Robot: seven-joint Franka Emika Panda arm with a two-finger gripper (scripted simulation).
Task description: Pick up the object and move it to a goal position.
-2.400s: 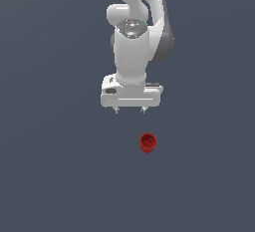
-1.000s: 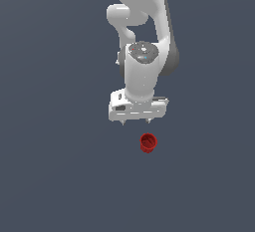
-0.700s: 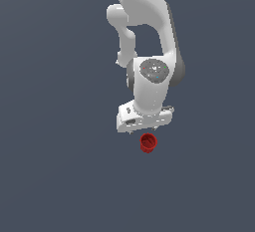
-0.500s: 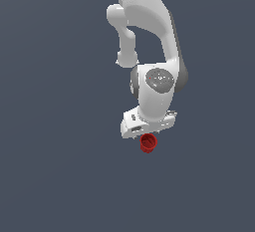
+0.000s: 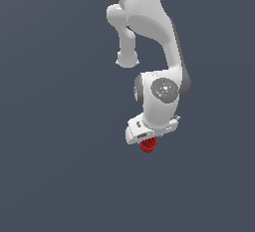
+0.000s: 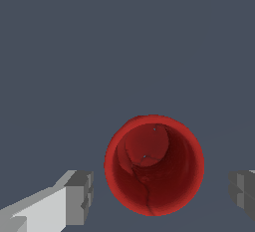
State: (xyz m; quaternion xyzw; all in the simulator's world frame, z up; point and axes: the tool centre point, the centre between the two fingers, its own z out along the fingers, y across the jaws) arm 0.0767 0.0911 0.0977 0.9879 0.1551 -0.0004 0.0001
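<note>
The object, a small red cup (image 6: 154,165), stands upright on the dark grey floor, and the wrist view looks straight down into its hollow. My gripper (image 6: 162,197) is open, with one grey fingertip (image 6: 79,197) on each side of the cup and a gap between each pad and the rim. In the exterior view the white hand of the gripper (image 5: 148,137) sits low over the cup (image 5: 148,146) and hides its upper part; the fingers themselves are hidden there.
The arm (image 5: 149,37) bends down from the top of the exterior view. Around the cup there is only flat dark grey floor (image 5: 60,176).
The arm has swung toward the exterior view's right and dropped, bringing the hand from above and behind the cup down onto it. The cup has not moved.
</note>
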